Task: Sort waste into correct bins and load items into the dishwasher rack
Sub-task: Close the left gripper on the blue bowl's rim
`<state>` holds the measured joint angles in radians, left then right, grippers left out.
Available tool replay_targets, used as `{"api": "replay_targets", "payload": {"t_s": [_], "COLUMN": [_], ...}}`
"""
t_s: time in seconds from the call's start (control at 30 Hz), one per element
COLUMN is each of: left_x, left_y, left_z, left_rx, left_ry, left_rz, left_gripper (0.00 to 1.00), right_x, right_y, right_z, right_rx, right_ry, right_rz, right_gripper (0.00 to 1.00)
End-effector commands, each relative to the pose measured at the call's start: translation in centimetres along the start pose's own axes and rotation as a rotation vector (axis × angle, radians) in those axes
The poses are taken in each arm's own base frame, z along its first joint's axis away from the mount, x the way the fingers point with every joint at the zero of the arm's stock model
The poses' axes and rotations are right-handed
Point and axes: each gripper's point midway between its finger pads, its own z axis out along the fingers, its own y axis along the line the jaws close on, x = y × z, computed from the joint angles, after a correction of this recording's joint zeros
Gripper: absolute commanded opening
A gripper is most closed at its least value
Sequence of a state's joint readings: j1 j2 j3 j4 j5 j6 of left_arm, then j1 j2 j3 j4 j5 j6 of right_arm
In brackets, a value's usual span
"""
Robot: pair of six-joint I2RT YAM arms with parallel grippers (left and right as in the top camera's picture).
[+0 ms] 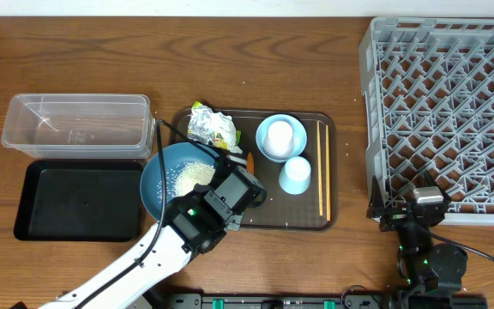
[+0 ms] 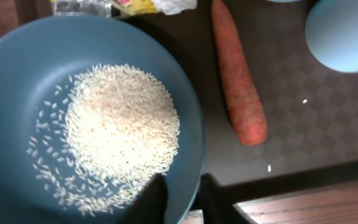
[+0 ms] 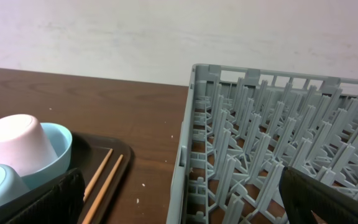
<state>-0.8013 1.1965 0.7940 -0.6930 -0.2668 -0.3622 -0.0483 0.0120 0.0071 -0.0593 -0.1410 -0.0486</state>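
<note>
Low in the left wrist view, the left end effector (image 2: 182, 194) has one finger inside and one outside the rim of the large dark blue round bowl (image 2: 11, 74). I cannot tell whether it is pinching the rim or slack around it. The step in hand looks like taking this bowl to a bin to empty it. To do that well, seat the rim deep between the fingers and clench firmly before lifting. Keep the bowl level on the way, because the heap of loose white rice grains (image 2: 123, 130) will slide at the first tilt. Tip it slowly, and only once its lip is over the bin. Just beside the bowl, at upper centre of that view, lies the slim orange carrot (image 2: 238, 81); a careless lift could knock it.

In the overhead view, the bowl sits at the left edge of the dark brown rectangular serving tray (image 1: 277, 210). The tray also carries:
- the crumpled silver-green-yellow foil wrapper (image 1: 211, 126)
- a small light blue bowl (image 1: 264, 148) with a whitish cup (image 1: 281, 135) upside down in it
- a light blue cup (image 1: 296, 175)
- a pair of thin wooden chopsticks (image 1: 322, 167)

The right end effector (image 3: 188, 202), low right in the overhead view, is released, with its fingers spread wide on nothing.

Farther left in the overhead view, the shallow black rectangular tray (image 1: 80, 202) holds nothing. Neither does the clear plastic rectangular tub (image 1: 75, 129) above it.

At the upper right of the wooden desk (image 1: 256, 51), the large grey plastic pegged rack (image 1: 453, 103) holds nothing that I can see
</note>
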Motion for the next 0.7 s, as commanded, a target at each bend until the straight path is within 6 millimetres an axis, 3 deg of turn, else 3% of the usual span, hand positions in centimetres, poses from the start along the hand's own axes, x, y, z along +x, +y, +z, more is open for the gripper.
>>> {"api": "replay_targets", "payload": {"t_s": [0.0, 0.07, 0.17, 0.67], "left_x": [0.2, 0.7, 1.3, 3.9], "left_y": [-0.2, -0.8, -1.0, -1.3], "left_z": [0.3, 0.8, 1.7, 5.0], "left_rx": [0.007, 0.025, 0.016, -0.035], "left_ry": [0.025, 0.059, 0.1, 0.244], "left_rz": [-0.002, 0.005, 0.017, 0.061], "left_gripper": [0.36, 0.56, 0.73, 0.91], "right_x": [0.1, 0.1, 0.1, 0.1], "right_y": [-0.1, -0.1, -0.1, -0.1], "right_z": [0.0, 0.0, 0.0, 0.0], "right_rx": [0.007, 0.007, 0.007, 0.007], "right_ry": [0.002, 0.002, 0.002, 0.002], "right_rz": [-0.012, -0.012, -0.012, -0.012], "right_gripper": [0.99, 0.99, 0.99, 0.99]}}
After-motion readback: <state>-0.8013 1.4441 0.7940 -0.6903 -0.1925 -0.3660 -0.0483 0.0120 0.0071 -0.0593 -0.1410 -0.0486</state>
